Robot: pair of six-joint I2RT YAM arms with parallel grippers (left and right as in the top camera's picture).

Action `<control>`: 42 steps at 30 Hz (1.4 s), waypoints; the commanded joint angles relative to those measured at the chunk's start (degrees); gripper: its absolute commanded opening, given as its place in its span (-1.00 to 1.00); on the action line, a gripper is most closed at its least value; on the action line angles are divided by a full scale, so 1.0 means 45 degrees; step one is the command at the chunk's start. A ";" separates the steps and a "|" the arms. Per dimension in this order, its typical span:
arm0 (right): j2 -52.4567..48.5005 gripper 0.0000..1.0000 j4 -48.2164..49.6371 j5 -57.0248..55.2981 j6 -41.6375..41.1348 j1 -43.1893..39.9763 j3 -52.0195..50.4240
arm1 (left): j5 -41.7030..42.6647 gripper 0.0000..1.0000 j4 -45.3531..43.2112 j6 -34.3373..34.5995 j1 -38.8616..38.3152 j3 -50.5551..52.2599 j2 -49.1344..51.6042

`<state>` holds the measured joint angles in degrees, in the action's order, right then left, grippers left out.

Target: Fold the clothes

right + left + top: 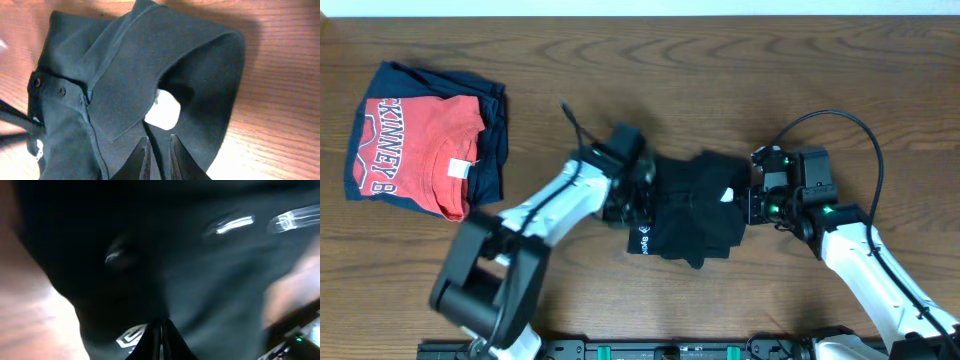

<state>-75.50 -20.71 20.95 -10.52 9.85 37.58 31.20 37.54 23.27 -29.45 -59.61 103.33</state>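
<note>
Black shirt [695, 205] bunched up mid-tabletop [620, 60], with both your tools at it

Your left tool [161, 322] sits at the shirt's left edge with its fingers pressed together; the wrist view is a blur of black cloth, so I can't tell if any fabric is caught. Your right tool [159, 139] is at the right edge by the neck, fingers nearly together and empty over the cloth just below the white tag [162, 111]. A white mark [642, 238] shows at the shirt's lower left. Well off to the left, a red T-shirt [415, 150] lies on a navy garment [495, 130].
</note>
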 commanded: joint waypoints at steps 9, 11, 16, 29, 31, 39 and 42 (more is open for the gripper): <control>0.0209 -0.55 0.2025 0.1224 -0.0126 0.0078 0.0301 | -0.2914 -0.88 -0.3774 0.0869 0.1802 0.0398 0.1326; 0.0151 -0.54 0.2618 0.1195 -0.0121 0.0277 0.0301 | -0.2759 -0.88 -0.4692 0.0044 0.2297 0.0151 0.1326; -0.0665 -0.51 0.3371 0.1005 -0.0126 0.0729 0.0301 | -0.0942 -0.82 -0.4799 -0.1098 0.3157 -0.1146 0.1219; -0.4240 -0.58 0.3186 0.1015 0.0078 0.0991 0.0301 | 0.0971 0.66 0.0039 -0.1399 0.3395 -0.1802 -0.0151; -0.4357 -0.61 0.3002 0.1010 0.0078 0.0991 0.0301 | 0.0287 0.99 0.0500 -0.1365 0.3400 -0.1651 -0.0092; -0.4367 -0.61 0.2968 0.1020 0.0073 0.0996 0.0301 | 0.0044 0.96 -0.3070 0.1909 0.3385 0.0918 0.0019; -0.4367 -0.61 0.2973 0.1020 0.0073 0.0996 0.0301 | 0.0763 0.96 -0.5212 0.2754 0.3385 0.2016 0.0291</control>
<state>-94.13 -7.14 25.71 -10.92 13.76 38.22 33.58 17.41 29.04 -14.20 -54.87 102.48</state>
